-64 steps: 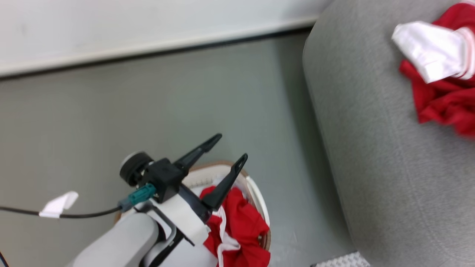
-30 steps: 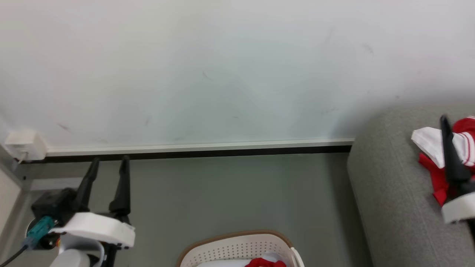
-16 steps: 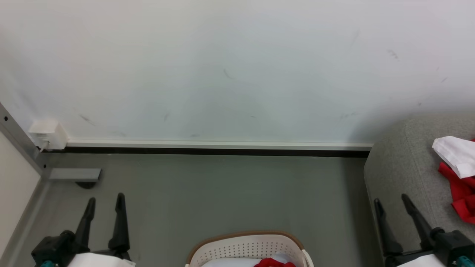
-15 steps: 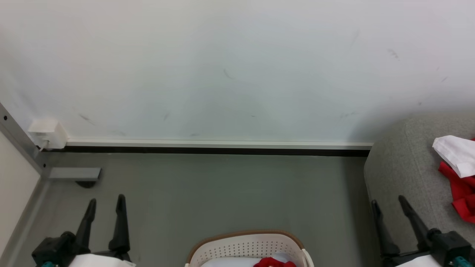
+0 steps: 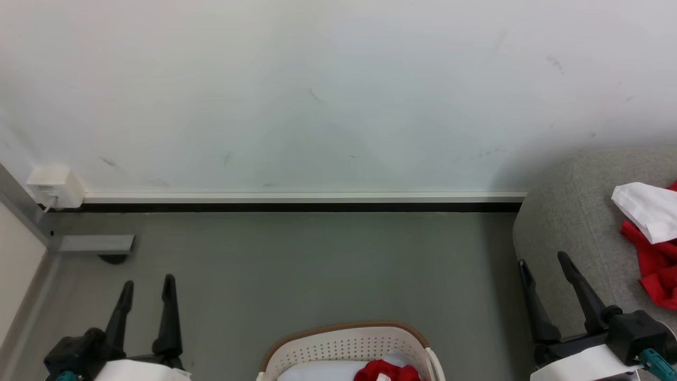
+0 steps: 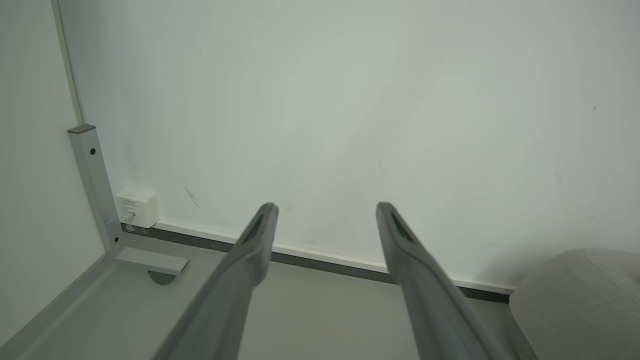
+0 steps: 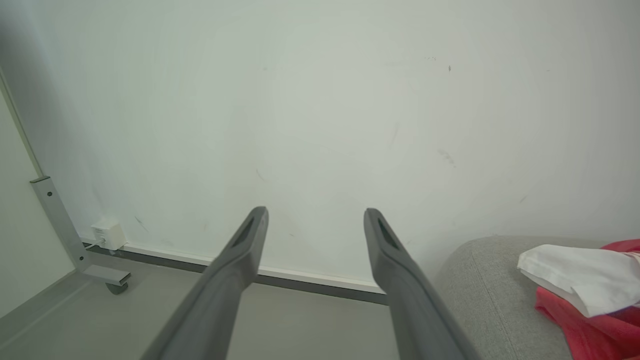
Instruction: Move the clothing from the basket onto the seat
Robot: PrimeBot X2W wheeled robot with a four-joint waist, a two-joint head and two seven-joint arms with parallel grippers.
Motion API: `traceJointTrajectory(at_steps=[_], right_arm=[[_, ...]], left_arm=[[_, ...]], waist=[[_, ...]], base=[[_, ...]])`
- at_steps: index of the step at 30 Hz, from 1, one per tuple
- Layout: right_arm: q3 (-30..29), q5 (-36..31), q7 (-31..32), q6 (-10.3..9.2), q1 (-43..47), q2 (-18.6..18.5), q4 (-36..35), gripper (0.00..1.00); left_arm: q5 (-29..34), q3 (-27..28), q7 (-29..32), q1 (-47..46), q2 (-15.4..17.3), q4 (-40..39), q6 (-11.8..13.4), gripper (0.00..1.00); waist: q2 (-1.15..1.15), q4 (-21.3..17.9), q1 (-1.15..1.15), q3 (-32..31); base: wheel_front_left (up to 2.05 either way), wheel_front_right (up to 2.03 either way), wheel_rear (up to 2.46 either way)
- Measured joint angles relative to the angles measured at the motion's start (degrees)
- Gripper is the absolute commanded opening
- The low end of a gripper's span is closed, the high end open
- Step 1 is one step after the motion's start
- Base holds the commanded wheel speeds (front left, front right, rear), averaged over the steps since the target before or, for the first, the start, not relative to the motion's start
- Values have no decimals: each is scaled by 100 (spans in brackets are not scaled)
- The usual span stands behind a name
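Lying in the basket [image 5: 344,346], between the two grippers, was some red clothing [image 5: 383,370]; a red-and-white garment [image 5: 653,259] lay on the seat [image 5: 571,222], just right of the right gripper [image 5: 543,260]. Both it and the left gripper [image 5: 148,282] stood with fingers spread apart, holding nothing.

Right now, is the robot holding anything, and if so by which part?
Nothing is held. The left end effector and right end effector stand open and empty; red clothing lies in the basket and on the seat.
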Motion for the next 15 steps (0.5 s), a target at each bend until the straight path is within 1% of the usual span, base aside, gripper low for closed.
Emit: traceJointTrajectory(at_steps=[7, 9, 13, 15], right_arm=[[16, 0, 0, 0, -43, 1, -69, 100], [119, -27, 0, 0, -171, -49, -92, 100], [160, -65, 0, 0, -575, -174, -168, 100], [142, -118, 0, 0, -777, -196, -230, 100]], left_arm=[[153, 110, 0, -48, -63, 55, -92, 100], [137, 80, 0, -116, -77, 77, -107, 100], [130, -345, 0, -377, -76, 113, -134, 100], [88, -612, 0, -553, 7, 143, -134, 100]], waist=[[0, -82, 0, 82], [0, -124, 0, 161], [0, -232, 0, 422], [0, -293, 1, 592]], base=[[0, 0, 0], [0, 0, 0], [0, 0, 0], [0, 0, 0]])
